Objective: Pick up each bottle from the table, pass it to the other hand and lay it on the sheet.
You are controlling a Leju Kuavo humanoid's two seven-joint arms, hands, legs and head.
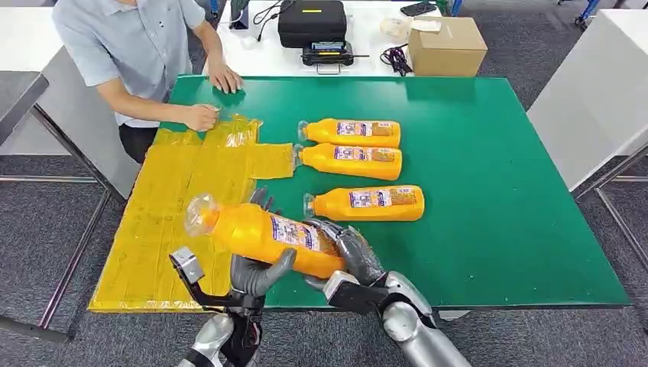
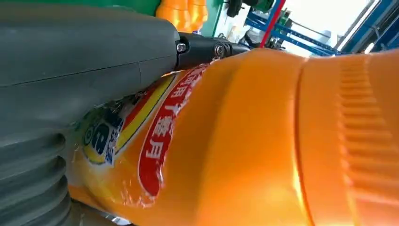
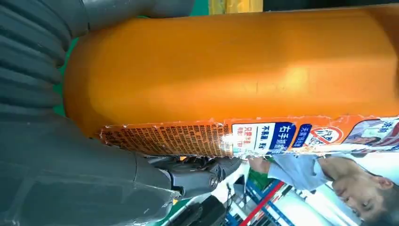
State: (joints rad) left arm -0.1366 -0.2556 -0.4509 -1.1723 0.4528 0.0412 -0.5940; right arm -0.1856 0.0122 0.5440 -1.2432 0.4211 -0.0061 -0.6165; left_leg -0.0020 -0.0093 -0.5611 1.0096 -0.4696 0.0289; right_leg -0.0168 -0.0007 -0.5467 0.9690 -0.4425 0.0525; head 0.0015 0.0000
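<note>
Table (image 1: 489, 222) green, grey carpet | both robot hands L (image 1: 256, 275) R (image 1: 351, 256) gripping bottle (image 1: 267, 233)

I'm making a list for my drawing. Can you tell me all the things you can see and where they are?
Held bottle: one, orange, gripped by both robot hands over the table's near edge.
Bottles on the table: three, orange, lying on their sides on the green mat.
Green mat: one, covering the table.
Sheet: one, yellow, on the mat's left part.
Black case: one, on the white table behind.
Cardboard box: one, brown, beside the case.
Person: one, grey shirt, one hand at the sheet's far end, the other on the mat beyond it.
Left hand: under the held bottle.
Right hand: at the bottle's base.
</note>
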